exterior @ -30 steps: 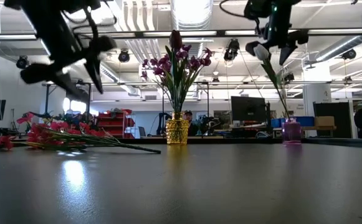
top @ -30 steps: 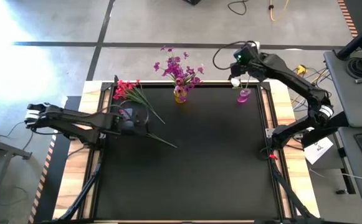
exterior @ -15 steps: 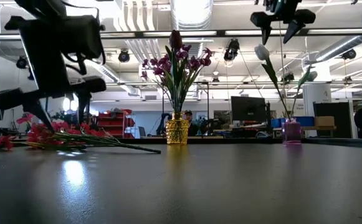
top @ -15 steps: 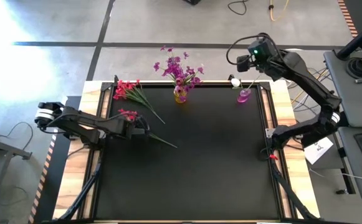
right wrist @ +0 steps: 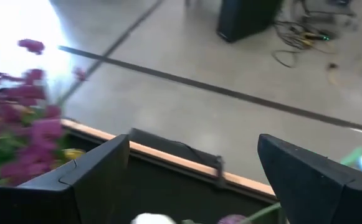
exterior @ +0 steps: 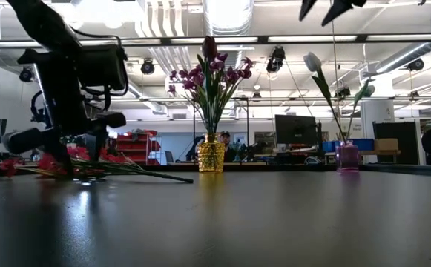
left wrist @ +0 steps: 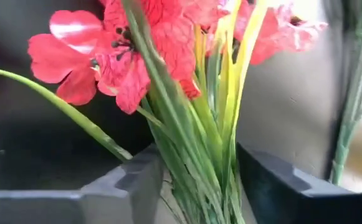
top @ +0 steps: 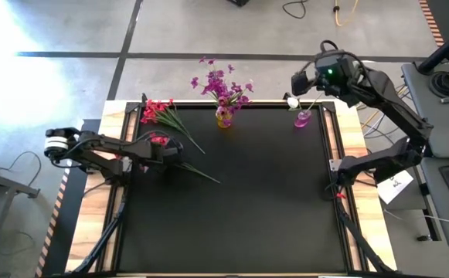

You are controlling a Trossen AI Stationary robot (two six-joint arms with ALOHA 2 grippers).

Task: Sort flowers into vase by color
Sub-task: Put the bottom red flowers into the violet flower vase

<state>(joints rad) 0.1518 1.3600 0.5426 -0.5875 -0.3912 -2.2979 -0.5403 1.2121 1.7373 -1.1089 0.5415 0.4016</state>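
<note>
On the black table (top: 247, 201) we see a gold vase (top: 223, 118) of upright purple flowers (top: 222, 83) and a pink vase (top: 302, 119) with a white tulip (top: 292, 101). Red flowers (top: 156, 110) lie flat, stems toward the table's middle. Our left tool (left wrist: 196, 186) straddles red stems, fingers parted; our right tool (right wrist: 190, 180) hangs wide above the pink vase.

Right hand (right wrist: 190, 180) gapes wide above purple flowers (right wrist: 20, 127) and a white bud (right wrist: 154, 219)

Robotics lab — concrete floor (top: 69, 31), exposed ceiling ducts (exterior: 163, 22), monitors (exterior: 295, 130), loose cables (top: 309, 8)
</note>
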